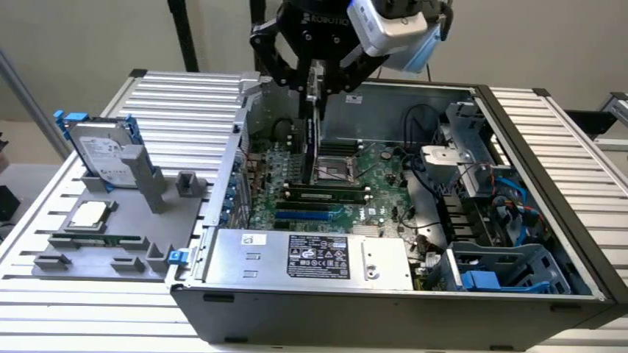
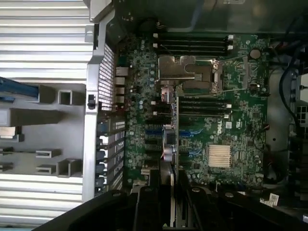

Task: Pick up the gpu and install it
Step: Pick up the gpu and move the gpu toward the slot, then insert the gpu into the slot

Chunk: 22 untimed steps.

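My gripper (image 1: 316, 84) is clamped on the gpu (image 1: 312, 136), holding the card on edge and upright. It hangs over the motherboard (image 1: 378, 184) in the open case (image 1: 549, 243), beside the CPU socket (image 1: 332, 168). Can't tell if it touches the board.

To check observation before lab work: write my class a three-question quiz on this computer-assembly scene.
1. True or false: the end effector grips the thin dark expansion card.
2. Which sits on the grey parts tray? A) silver hard drive with blue rails B) screwdriver C) fan
3. Fill in: the card is over the green ____ inside the open grey computer case.
Key: 1 true; 2 A; 3 motherboard.
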{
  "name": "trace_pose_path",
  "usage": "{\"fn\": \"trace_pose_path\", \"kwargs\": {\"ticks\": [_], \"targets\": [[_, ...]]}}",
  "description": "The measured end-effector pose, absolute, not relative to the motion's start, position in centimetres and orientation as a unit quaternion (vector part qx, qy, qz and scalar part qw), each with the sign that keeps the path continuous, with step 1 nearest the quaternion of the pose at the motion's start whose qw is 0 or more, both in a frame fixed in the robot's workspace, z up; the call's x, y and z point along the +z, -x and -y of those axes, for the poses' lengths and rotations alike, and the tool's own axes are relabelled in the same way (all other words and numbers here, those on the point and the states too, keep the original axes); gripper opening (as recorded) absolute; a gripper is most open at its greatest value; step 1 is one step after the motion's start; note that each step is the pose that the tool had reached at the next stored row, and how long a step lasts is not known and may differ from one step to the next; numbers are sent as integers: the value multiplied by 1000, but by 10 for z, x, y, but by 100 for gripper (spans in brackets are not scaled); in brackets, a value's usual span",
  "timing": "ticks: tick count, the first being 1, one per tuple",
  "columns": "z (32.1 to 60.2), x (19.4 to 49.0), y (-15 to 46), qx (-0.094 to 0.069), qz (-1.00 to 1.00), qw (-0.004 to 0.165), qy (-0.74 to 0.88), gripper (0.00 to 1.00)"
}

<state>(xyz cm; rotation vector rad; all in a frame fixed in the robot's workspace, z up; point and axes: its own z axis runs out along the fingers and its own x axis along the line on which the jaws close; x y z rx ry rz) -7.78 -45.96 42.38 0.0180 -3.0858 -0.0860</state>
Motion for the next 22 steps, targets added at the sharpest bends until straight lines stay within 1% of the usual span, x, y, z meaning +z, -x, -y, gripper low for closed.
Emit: {"fn": "trace_pose_path", "kwargs": {"ticks": [8, 16, 22], "targets": [[447, 409, 50, -28, 999, 27, -5, 0], [446, 395, 39, -28, 999, 27, 16, 0], [446, 395, 39, -28, 999, 27, 16, 0]]}}
